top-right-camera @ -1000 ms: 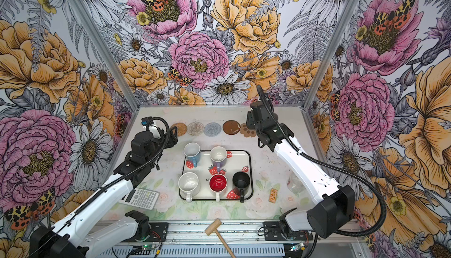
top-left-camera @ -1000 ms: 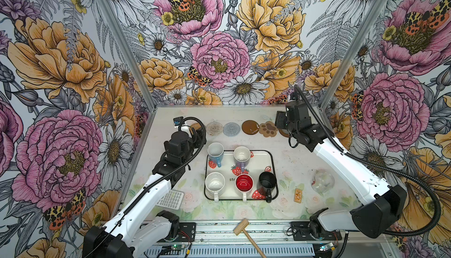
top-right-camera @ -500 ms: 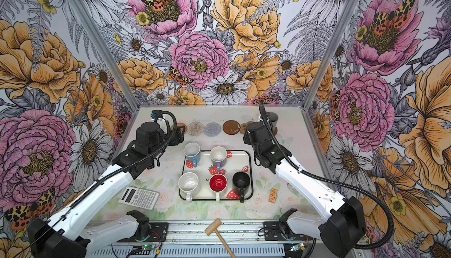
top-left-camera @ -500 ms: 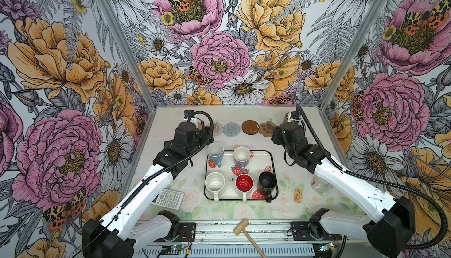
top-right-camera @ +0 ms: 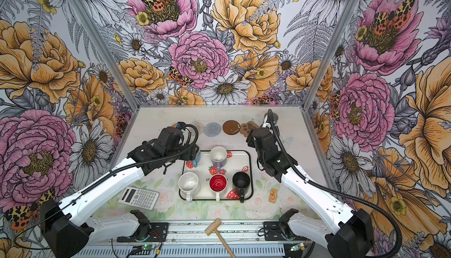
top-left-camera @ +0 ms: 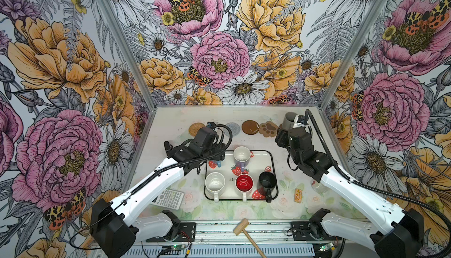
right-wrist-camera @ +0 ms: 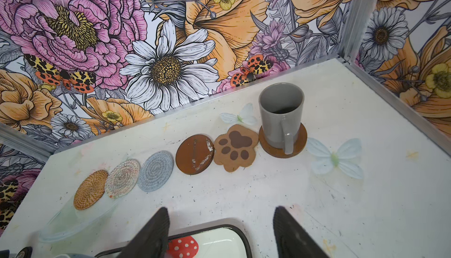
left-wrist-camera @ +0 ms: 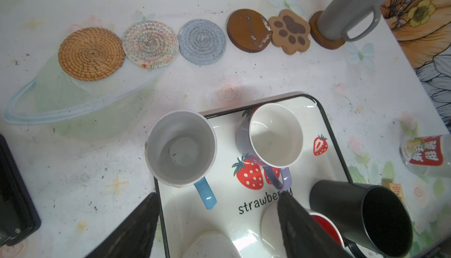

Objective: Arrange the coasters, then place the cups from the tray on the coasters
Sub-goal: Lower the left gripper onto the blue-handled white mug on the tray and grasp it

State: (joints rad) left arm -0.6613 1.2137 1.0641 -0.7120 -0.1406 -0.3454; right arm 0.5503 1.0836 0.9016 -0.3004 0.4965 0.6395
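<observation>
**Five mugs on tray, one on coaster; both grippers empty**

Landmark: the tray (left-wrist-camera: 328, 127), strawberry-printed with a black rim.

Findings on the tray:
- The light blue mug (left-wrist-camera: 180, 147) stands upright at the far left corner.
- The lavender mug (left-wrist-camera: 275, 134) is just beside it on the far side.
- Along the near side stand the white mug (top-left-camera: 214, 182), the red-lined mug (top-left-camera: 244, 183) and the black mug (left-wrist-camera: 361, 212).

Findings beyond the tray's far edge:
- The coasters lie in one row, each touching or nearly touching the next.
- From the tray's left they run: tan coaster (left-wrist-camera: 91, 53), beige coaster (left-wrist-camera: 150, 44), grey-blue coaster (left-wrist-camera: 202, 41), brown disc (left-wrist-camera: 247, 31), paw coaster (left-wrist-camera: 290, 32).
- A second brown disc (right-wrist-camera: 301, 144) ends the row, past the tray's far right corner.
- The grey mug (right-wrist-camera: 280, 115) stands upright on this disc. The other five coasters are bare.

Grippers:
- The left gripper (left-wrist-camera: 217, 195) hangs over the tray's far left part. Its fingers are spread wide with nothing between them, and the light blue mug's handle shows below the gap.
- The right gripper (right-wrist-camera: 220, 210) sits just beyond the tray's far right corner, over bare table short of the coaster row. Its fingers are apart and hold nothing.

Other: a calculator (top-right-camera: 139, 197) lies off the tray's near left corner.
</observation>
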